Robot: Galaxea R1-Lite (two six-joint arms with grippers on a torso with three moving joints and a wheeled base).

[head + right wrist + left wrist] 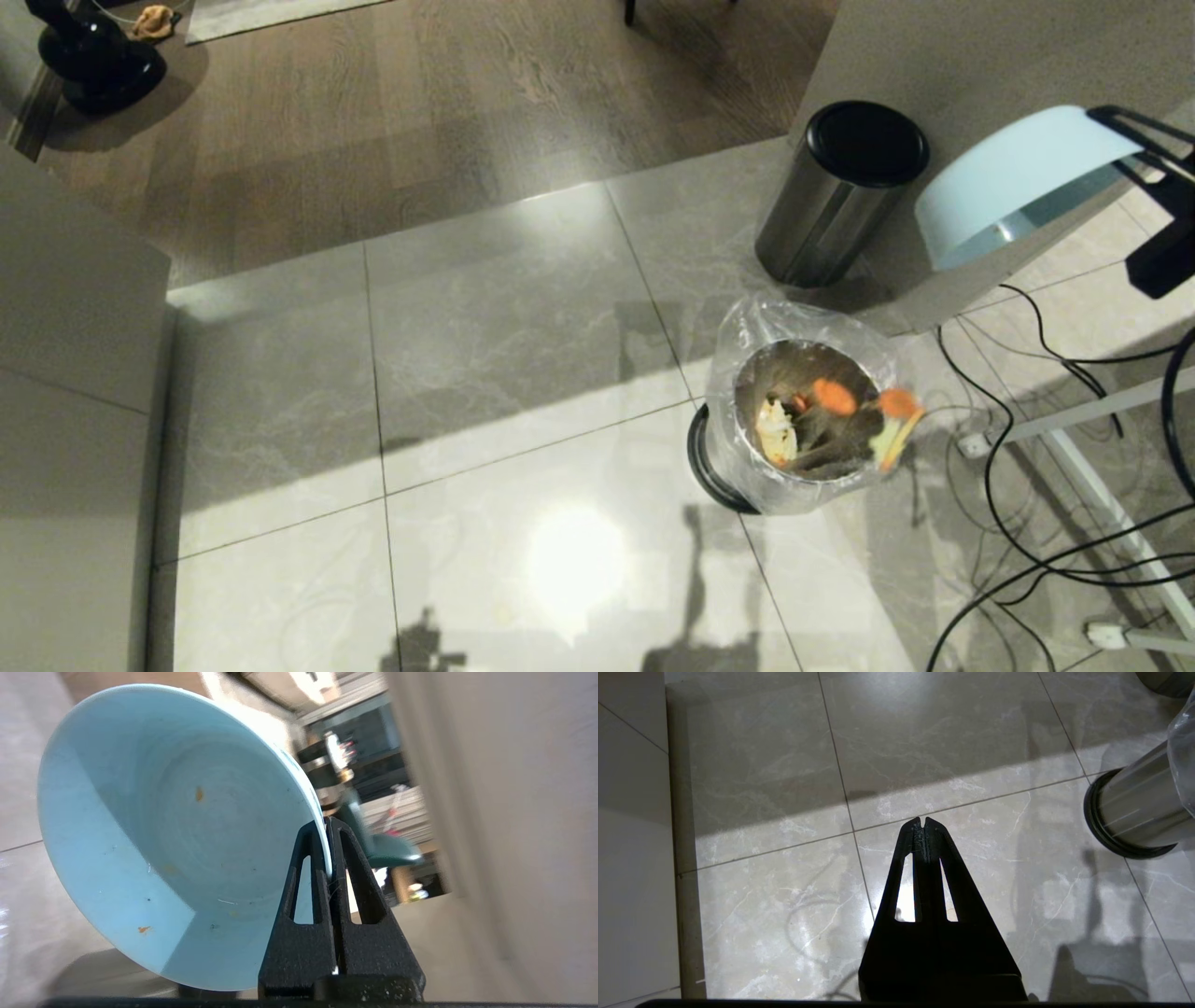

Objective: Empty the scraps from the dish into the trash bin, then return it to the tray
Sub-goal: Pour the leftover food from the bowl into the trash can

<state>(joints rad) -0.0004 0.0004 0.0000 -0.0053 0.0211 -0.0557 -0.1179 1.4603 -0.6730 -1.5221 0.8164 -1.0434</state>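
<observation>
Trash bin (805,425) mouth unobstructed, black-lidded cylinder (838,191) close behind (cables (1027,411) alongside)

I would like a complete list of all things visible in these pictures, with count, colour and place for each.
dish: one, light blue, tilted, held by its rim above the floor.
scraps: several, orange and pale yellow, in the trash bin and at its rim.
trash bin: one, steel with clear bag, on the floor tiles.
lidded bin: one, steel with black lid, behind the trash bin.
cables: several, black, on the floor at the right.
left gripper: black, shut, empty, above the tiles.
right gripper: black, shut on the dish's rim.
</observation>
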